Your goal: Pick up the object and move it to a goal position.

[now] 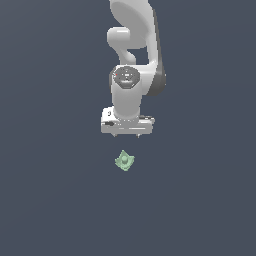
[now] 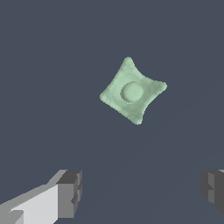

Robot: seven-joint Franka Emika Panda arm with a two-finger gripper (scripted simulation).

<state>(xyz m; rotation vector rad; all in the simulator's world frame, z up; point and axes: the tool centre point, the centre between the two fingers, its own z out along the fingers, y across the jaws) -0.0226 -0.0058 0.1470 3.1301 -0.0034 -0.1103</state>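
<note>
the white arm (image 1: 134, 60) comes down from the top of the exterior view and ends in a pale, boxy hand pointing at the floor. the claw (image 1: 126, 135) sits at the underside of that hand, and in the exterior view only two short stubs of its fingers show below the body. the wrist view makes the state plain: the two fingers (image 2: 69, 194) stand far apart at opposite edges of the picture, with only dark floor between them, so the claw is spread wide and holds nothing. the green piece (image 1: 124, 161) lies on the flat dark grey floor (image 1: 55, 190), lower in the exterior view than the claw and close to it, roughly in line with the middle of the hand. there is a clear gap of floor between the finger stubs and the piece, so they are apart, not touching. in the wrist view the green piece (image 2: 132, 91) is a pale green, four-cornered shape with pinched-in sides, like a small diamond, and a round bump at its middle. it lies flat, turned so its corners point roughly up, down, left and right, and it is outside the span between the fingers rather than between them. it looks much smaller than the hand above it.
</note>
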